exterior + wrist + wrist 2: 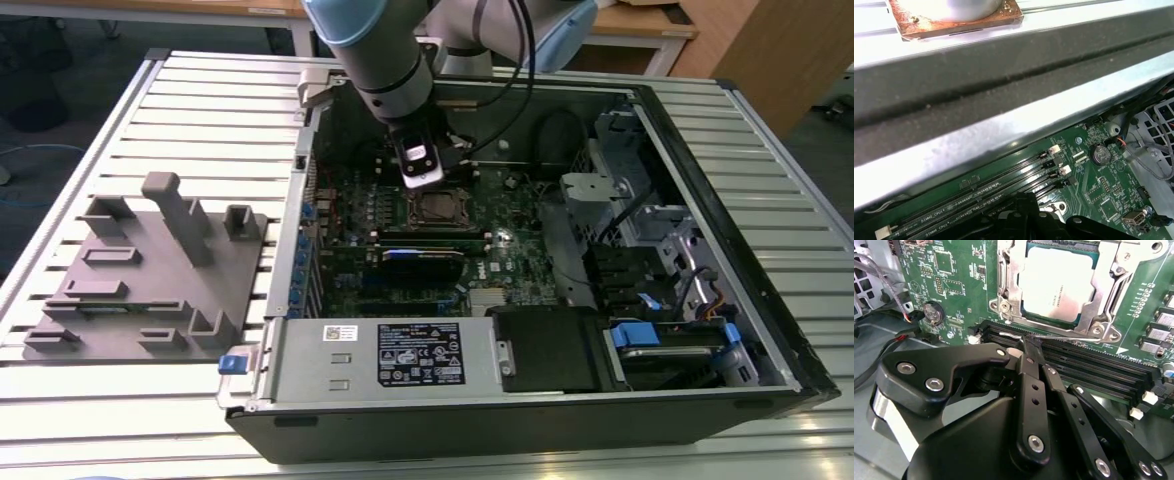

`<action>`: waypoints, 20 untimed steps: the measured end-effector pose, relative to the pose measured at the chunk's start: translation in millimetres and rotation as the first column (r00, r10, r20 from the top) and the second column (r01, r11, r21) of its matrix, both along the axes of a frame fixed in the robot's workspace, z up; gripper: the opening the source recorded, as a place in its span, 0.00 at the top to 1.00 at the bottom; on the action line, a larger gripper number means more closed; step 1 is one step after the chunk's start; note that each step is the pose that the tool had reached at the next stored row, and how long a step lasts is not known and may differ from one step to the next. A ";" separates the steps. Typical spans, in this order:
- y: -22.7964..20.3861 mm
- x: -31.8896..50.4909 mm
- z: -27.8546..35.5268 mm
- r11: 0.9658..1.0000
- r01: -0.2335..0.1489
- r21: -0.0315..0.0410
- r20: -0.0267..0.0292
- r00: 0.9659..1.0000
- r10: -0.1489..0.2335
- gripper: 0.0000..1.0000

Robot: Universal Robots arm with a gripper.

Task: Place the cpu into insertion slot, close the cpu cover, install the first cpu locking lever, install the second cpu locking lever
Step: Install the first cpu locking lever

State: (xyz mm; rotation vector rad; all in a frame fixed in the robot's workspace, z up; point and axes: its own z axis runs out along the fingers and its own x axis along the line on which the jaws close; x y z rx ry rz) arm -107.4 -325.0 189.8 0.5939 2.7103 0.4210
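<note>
Fig.: cpu (1056,287) is sitting in insertion slot (1026,290) w/ cpu cover (1104,295) lying closed over it. Gripper (1030,347), fingers pressed together, is reaching the wire locking lever (1064,338) at the socket's near edge, just beside the memory slots (1089,371), prob. to latch it.

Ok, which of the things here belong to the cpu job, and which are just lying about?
Job: cpu seated in the insertion slot; cpu cover down over it; thin lever; tool closed at the lever.

Lying about: grey fixture, power supply box, memory slots, coin battery.
</note>
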 end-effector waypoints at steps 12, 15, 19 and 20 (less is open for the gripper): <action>0.1 1.0 -2.2 1.000 0.000 -0.010 0.001 1.000 0.000 0.90; 0.1 1.0 -2.9 1.000 0.000 -0.016 0.002 1.000 0.000 0.90; 0.1 0.9 -3.6 1.000 0.000 -0.020 0.002 1.000 0.000 0.90; 0.1 1.0 -3.8 1.000 0.000 -0.021 0.003 1.000 0.000 0.90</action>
